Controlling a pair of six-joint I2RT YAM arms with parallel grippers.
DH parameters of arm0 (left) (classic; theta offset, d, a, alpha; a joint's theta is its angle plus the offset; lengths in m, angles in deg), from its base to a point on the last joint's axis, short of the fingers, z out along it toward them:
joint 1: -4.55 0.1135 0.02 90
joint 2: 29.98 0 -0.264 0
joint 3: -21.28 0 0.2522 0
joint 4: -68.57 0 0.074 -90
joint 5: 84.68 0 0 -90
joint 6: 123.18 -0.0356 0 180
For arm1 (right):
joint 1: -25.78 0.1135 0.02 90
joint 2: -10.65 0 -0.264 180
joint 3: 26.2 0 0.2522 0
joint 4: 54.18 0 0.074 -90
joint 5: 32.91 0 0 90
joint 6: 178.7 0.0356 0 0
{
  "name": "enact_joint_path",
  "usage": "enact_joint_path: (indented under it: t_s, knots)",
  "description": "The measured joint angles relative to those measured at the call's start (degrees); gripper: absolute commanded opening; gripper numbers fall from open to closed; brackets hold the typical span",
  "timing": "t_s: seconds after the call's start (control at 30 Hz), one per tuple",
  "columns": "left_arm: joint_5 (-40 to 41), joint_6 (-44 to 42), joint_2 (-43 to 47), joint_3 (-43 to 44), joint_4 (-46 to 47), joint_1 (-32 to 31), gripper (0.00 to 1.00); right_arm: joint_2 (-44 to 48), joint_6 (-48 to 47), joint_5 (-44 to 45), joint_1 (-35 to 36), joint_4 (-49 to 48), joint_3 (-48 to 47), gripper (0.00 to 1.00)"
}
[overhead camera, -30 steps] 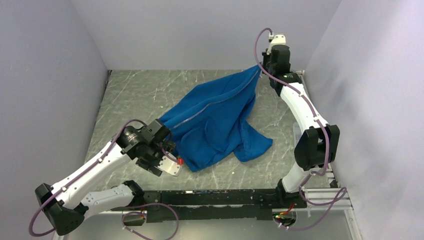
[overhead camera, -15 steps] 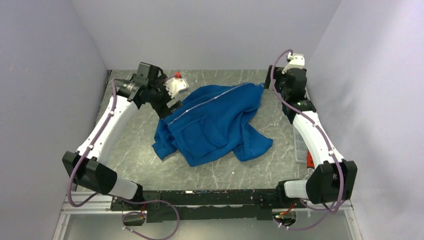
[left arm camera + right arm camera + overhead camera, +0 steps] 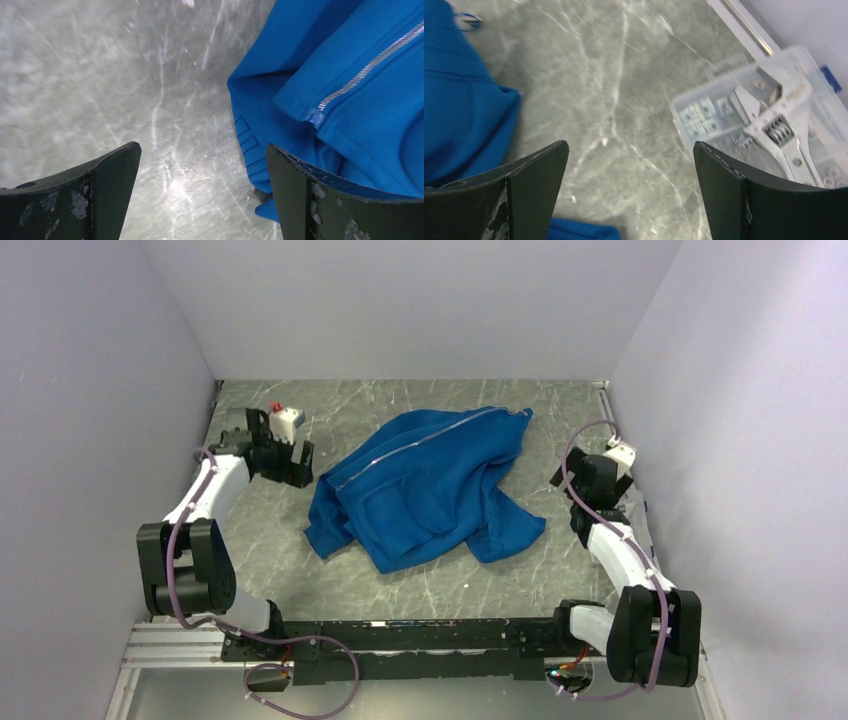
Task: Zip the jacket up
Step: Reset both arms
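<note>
Clear box [image 3: 721, 86] — wrench [image 3: 769, 125], perhaps nuts [image 3: 704, 112] inside | left claw [image 3: 202, 150], right claw [image 3: 631, 147] spread, off jacket [image 3: 430, 490]

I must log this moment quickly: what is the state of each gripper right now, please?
Left gripper: jaws open, holding nothing.
Right gripper: jaws open, holding nothing.

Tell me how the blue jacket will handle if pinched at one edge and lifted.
Likely floppy: the jacket lies in soft folds, so a lifted edge would probably rise while the rest drapes and drags. Its fuzzy cloth suggests it is light for its bulk. Pushed, it would likely bunch rather than slide across the table.
</note>
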Motion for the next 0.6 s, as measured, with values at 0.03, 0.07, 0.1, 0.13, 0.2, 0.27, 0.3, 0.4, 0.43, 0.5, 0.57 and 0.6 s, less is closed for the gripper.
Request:
enact_joint_path:
  t_s: [0.03, 0.07, 0.1, 0.13, 0.2, 0.27, 0.3, 0.4, 0.43, 0.5, 0.57, 0.6]
  knots:
    - [0.31, 0.98, -0.07, -3.02, 2.25, 0.04, 1.0, -0.37, 0.42, 0.98, 0.0, -1.07, 1.84, 1.0]
    - [0.55, 1.84, -0.07, -5.33, 4.33, 0.15, 1.0, -0.63, 0.68, 1.66, -0.07, -2.34, 3.34, 1.0]
    - [0.61, 3.15, -0.07, -8.15, 7.93, 0.35, 1.0, -0.83, 0.81, 2.32, -0.09, -3.78, 4.48, 1.0]
    - [0.63, 4.31, -0.07, -10.14, 10.8, 0.63, 0.99, -1.14, 0.87, 2.89, -0.09, -5.4, 5.6, 1.0]
    - [0.76, 6.6, -0.13, -14.49, 18.18, 1.84, 1.0, -2.01, 0.79, 3.5, -0.11, -8.57, 6.84, 1.0]
    - [0.76, 8.63, -0.39, -17.9, 25.09, 2.95, 1.0, -3.43, 0.17, 3.54, -0.11, -12.55, 7.65, 1.0]
    - [0.74, 9.6, -0.76, -19.54, 28.65, 3.48, 0.99, -4.0, -0.26, 3.43, -0.11, -14.36, 8.02, 1.0]
    - [0.9, 11.8, -2.45, -23.91, 38.38, 4.24, 1.0, -5.53, -1.86, 2.93, -0.11, -19.8, 9.53, 1.0]
    - [0.94, 12.52, -2.95, -25.81, 42.25, 4.35, 1.0, -6.14, -2.43, 2.78, -0.11, -21.31, 9.88, 1.0]
    - [0.83, 13.6, -3.78, -28.46, 47.63, 4.46, 1.0, -7.45, -3.37, 2.43, -0.11, -24.11, 10.27, 1.0]
    - [0.76, 14.29, -4.44, -30.58, 52.5, 4.52, 1.0, -8.98, -4.5, 2.38, -0.11, -27.19, 10.6, 1.0]
    - [0.76, 14.49, -4.68, -31.67, 54.99, 4.57, 0.99, -9.44, -4.98, 2.4, -0.11, -28.37, 10.8, 1.0]
